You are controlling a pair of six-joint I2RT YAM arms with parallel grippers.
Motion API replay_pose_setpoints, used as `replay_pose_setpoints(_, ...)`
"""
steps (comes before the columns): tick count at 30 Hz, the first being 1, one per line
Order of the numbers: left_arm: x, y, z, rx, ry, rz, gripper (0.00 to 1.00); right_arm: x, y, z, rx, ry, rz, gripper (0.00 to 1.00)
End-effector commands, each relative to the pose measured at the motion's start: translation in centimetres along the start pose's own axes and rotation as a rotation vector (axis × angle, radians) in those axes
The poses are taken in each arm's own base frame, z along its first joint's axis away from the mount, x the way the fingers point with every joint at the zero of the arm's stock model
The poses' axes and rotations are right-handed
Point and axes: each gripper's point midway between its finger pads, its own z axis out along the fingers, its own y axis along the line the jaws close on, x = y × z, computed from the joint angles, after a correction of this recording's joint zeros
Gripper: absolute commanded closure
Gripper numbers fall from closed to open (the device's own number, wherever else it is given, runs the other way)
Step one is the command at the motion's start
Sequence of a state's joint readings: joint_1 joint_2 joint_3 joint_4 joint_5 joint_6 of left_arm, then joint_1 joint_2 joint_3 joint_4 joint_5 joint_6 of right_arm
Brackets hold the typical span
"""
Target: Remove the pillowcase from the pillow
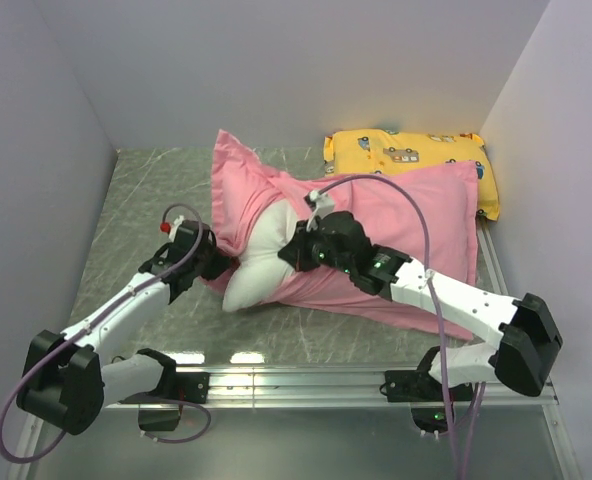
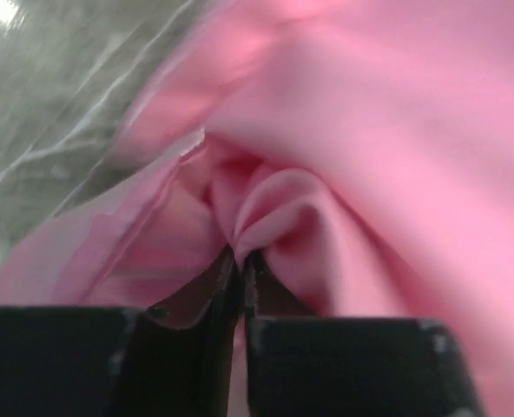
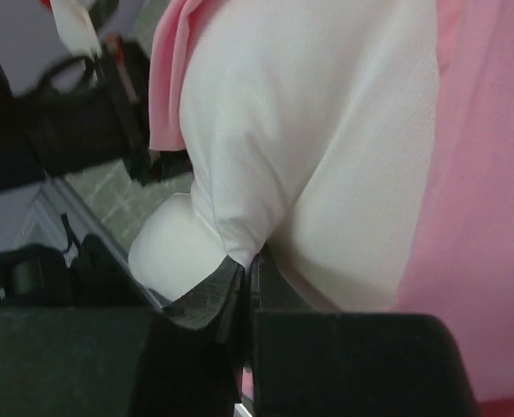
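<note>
The pink satin pillowcase (image 1: 406, 215) lies across the middle of the table, bunched at its left, open end. The white pillow (image 1: 261, 262) sticks out of that end toward the near left. My left gripper (image 1: 224, 262) is shut on a fold of the pillowcase (image 2: 274, 208) at the left edge of the opening. My right gripper (image 1: 289, 252) is shut on a pinch of the white pillow (image 3: 309, 130), with pink fabric (image 3: 483, 217) beside it on the right.
A smaller yellow pillow printed with cartoon vehicles (image 1: 411, 152) lies at the back right, partly under the pink cover. Grey walls close in the left, back and right. A metal rail (image 1: 306, 385) runs along the near edge.
</note>
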State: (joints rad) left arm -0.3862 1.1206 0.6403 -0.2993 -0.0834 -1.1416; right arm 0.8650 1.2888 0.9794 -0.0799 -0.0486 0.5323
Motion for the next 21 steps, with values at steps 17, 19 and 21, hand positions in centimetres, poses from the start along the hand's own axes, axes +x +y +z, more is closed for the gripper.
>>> replay_pose_setpoints(17,-7.8,-6.3,-9.2,0.177,-0.289,0.228,0.53,4.1,0.6,2.7,0.017,0.112,-0.006,1.0)
replay_pose_setpoints(19,-7.9,-7.9,-10.5,0.233,-0.297,0.273,0.52,4.1,0.6,2.9,0.023,0.118,-0.007,1.0)
replay_pose_setpoints(21,-7.2,-9.4,-10.6,0.272,-0.271,0.344,0.41,3.8,0.6,2.9,0.029,0.116,-0.007,1.0)
